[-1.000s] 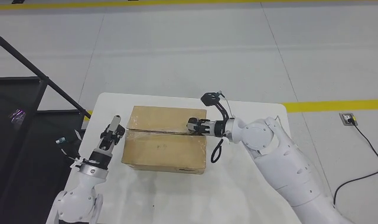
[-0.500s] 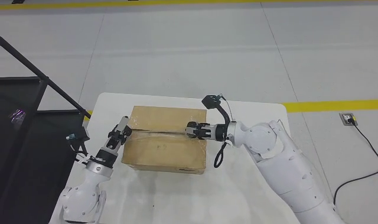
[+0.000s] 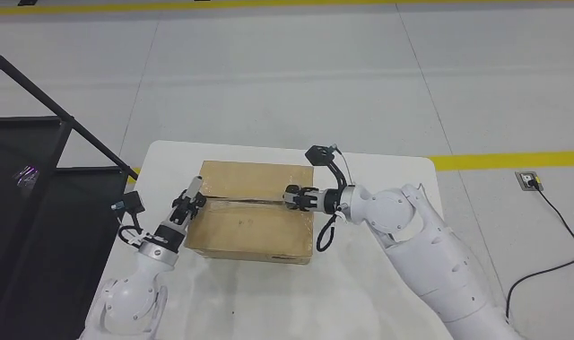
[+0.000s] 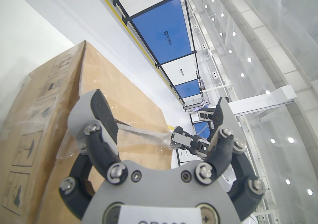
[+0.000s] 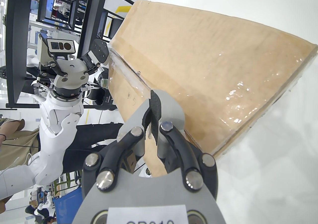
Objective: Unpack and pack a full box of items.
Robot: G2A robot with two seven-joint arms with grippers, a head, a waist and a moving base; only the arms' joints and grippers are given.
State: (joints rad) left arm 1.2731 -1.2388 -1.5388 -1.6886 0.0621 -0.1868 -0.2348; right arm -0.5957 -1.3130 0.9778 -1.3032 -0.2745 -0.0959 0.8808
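Since a second ago our left arm has swung in from beside the box's short side, so that the left pincer [image 3: 191, 198] now sits at that end of the top seam, while our right arm has barely shifted. On the white worktop [image 3: 260, 291] the cardboard box [image 3: 251, 228] stands flat, near the middle, its flaps still closed and glossy with clear tape. Our two arms meet it from opposite ends of the seam. The left pincer is spread wide, with one pad lying against the box top just beside the seam and the other hanging free in the air. The right pincer [image 3: 292, 197] is pressed together at the far end of the seam, and it looks to us to be pinching the loose end of the tape strip [image 4: 141, 133], which lifts off the cardboard in a thin, crumpled band between the two pincers. We judge the unsealing barely begun. The thin film could tear or slip out of the pinch if we pull too sharply. The box could drag or tip with the pull, since nothing clamps it down. The sticky strip could also cling to our left pad.
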